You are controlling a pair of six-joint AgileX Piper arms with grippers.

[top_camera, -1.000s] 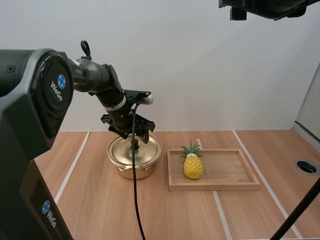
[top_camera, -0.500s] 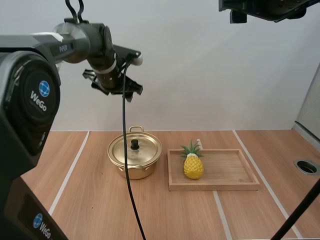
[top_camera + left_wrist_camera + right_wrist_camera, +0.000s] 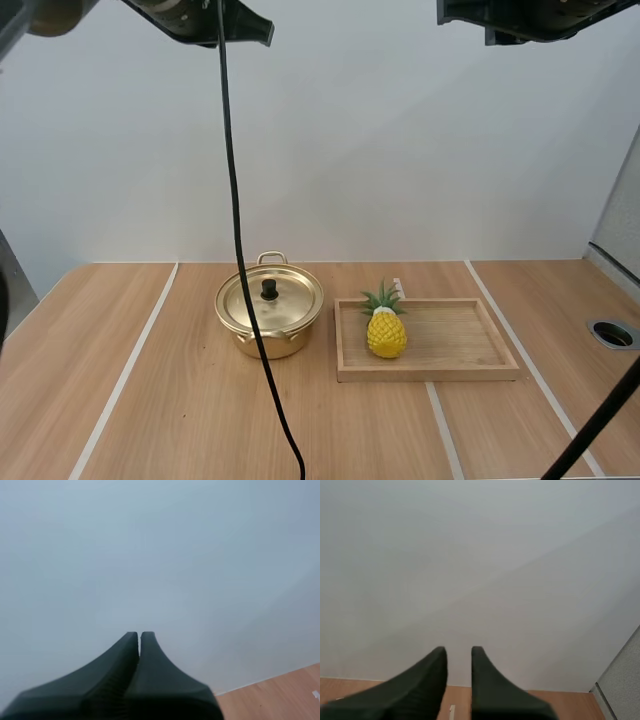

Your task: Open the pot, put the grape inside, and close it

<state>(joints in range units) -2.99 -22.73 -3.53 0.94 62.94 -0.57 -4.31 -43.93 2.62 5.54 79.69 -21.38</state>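
Left arm [image 3: 200, 14] is high above the table [image 3: 190, 420], at the upper edge of the high view, over the area left of and behind the pot; left gripper [image 3: 139, 635] is closed on nothing, its two black fingers pressed together as one dark wedge, facing the plain wall with a strip of table edge below it; right arm [image 3: 540, 15] is likewise high up, above the right end of the tray; right gripper [image 3: 458, 650] is open by a narrow gap, fingers apart and parallel, nothing between them, facing the wall with table edge beyond.

Gold pot [image 3: 268, 322] stands on the table left of centre, lid [image 3: 285, 301] on and seated flat, black knob [image 3: 269, 289] in the lid's middle, a loop handle at the pot's far side; wooden tray [image 3: 460, 345] lies just right of the pot, close but apart; toy pineapple [image 3: 386, 332] stands upright in the tray's left end, green crown up; rest of the tray is bare wood.

Pineapple is well below both grippers and well apart from them, nearer under the gap between the two arms; pot is below and right of the left gripper, untouched.
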